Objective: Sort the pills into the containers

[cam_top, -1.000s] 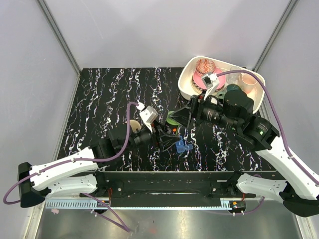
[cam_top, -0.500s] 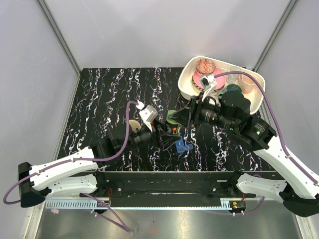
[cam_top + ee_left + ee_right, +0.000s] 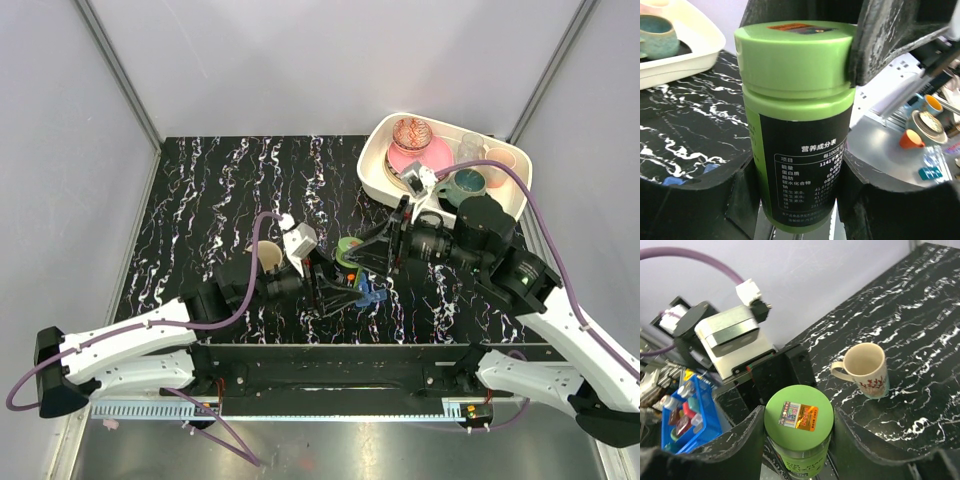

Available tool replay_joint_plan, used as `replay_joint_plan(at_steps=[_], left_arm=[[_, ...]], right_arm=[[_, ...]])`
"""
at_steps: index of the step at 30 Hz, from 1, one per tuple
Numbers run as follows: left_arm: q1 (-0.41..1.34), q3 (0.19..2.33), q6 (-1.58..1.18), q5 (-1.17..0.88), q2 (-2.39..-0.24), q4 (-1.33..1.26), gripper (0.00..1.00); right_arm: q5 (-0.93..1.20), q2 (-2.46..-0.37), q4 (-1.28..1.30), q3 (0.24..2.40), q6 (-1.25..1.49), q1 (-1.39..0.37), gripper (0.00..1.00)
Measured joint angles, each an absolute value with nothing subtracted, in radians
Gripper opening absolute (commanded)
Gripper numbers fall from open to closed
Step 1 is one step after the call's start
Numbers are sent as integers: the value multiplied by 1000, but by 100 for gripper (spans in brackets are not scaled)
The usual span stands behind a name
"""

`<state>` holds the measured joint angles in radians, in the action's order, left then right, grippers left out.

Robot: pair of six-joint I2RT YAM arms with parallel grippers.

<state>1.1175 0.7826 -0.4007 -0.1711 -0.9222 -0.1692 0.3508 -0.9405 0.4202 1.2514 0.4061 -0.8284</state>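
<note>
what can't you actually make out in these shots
Pills: none show in any view; the green pill bottle is opaque and its lid is on.
Blue pill box: top view, just right of the left tool's tips; compartments and lids too small to tell.
Bottle label's fine print: left wrist view, blurred.
White tub: top view, near side covered by the right arm.

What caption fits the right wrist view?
Wrist view: right end effector straddles green-lidded bottle; mug upright on table beyond.
</note>
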Motion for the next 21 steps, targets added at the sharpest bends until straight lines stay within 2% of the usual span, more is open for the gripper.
replay_joint_plan(at_steps=[10,21], left_arm=[[1126,762,-399,-430,-913,-265,0],[1127,759,-396,-527,-909,-315,0]], right_arm=[[593,-844,342,1193,315,-828,0],[712,-840,281,1190,311,-828,0]])
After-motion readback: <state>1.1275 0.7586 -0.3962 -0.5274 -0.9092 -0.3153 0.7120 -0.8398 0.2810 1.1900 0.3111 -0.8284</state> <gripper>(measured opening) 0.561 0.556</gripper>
